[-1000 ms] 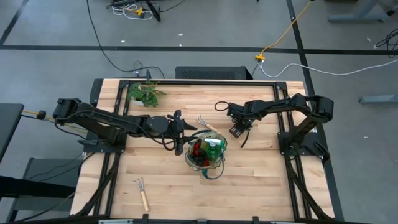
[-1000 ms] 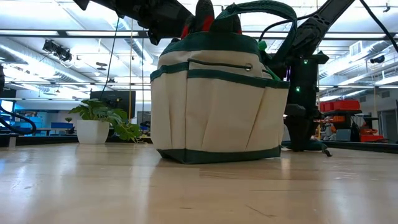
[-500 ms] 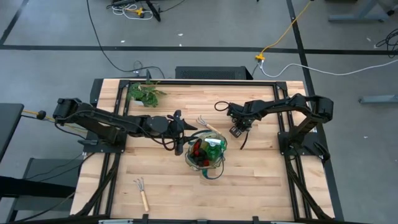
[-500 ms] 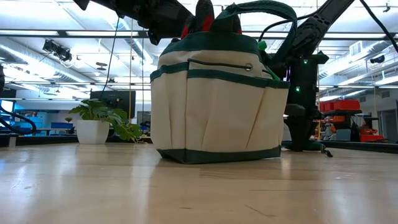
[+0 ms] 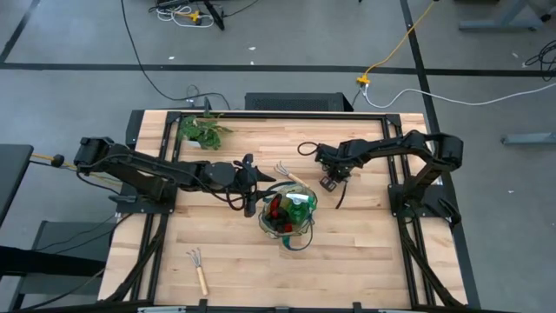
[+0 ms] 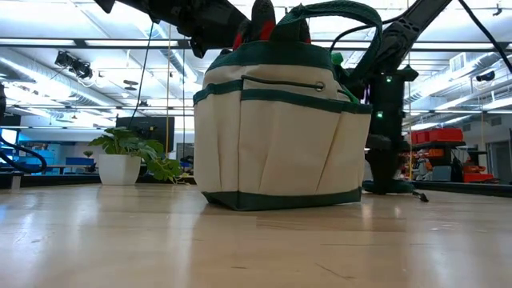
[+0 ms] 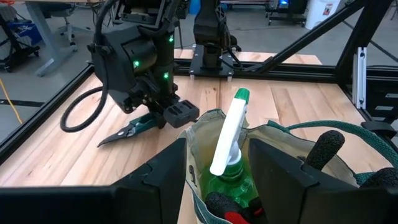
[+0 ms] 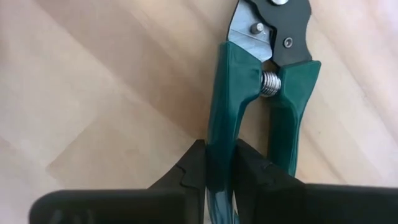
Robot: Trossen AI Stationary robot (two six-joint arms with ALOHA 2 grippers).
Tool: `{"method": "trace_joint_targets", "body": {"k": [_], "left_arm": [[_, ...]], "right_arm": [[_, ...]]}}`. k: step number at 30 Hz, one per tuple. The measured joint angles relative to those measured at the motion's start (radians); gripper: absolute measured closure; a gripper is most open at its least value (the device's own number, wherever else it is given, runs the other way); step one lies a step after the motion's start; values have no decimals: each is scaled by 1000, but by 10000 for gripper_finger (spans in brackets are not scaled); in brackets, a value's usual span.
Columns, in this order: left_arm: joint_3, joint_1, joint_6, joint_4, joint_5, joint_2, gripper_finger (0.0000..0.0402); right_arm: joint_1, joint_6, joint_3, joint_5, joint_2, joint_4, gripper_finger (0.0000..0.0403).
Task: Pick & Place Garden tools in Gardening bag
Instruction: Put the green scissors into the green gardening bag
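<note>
Pruning shears (image 8: 249, 112) fill the right wrist view: the right gripper (image 8: 219, 163) has its fingers clenched on one green handle, the other handle free beside it, the tool low over the counter (image 8: 93, 93) — whether it has lifted clear I cannot tell. From the left wrist view the same shears (image 7: 134, 127) hang from that gripper just beside the gardening bag (image 7: 273, 140), blades pointing away from it.

Nearest the front edge of the counter in the high view lies a rake (image 5: 199, 268) with a wooden handle, well apart from everything else and untouched. Further in stands the bag (image 5: 287, 215), already carrying red gloves (image 5: 276, 211) and the green round piece with its white handle (image 5: 300, 201). A second rake (image 5: 289, 175) lies by the bag's far side; whether it touches the rim I cannot tell. The left gripper (image 5: 259, 179) hovers just beside the bag's rim with its fingers spread and nothing between them. The right gripper (image 5: 331, 178) sits a little beyond the bag on its right.

Judging from this, the task is partly done: gloves and the green piece are in; the shears are gripped but not yet over the mouth; both rakes remain outside. At the far corner a leafy plant (image 5: 201, 130) stands out of the way.
</note>
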Motion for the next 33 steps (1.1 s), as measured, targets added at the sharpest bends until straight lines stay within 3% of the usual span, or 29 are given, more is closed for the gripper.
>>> {"method": "trace_joint_targets", "body": {"k": [15, 33], "left_arm": [[0, 0, -1, 0, 0, 0, 223], [0, 0, -2, 5, 0, 0, 223]], "right_arm": [[37, -27, 103, 25, -29, 34, 359], [151, -25, 116, 49, -405, 168, 359]]}}
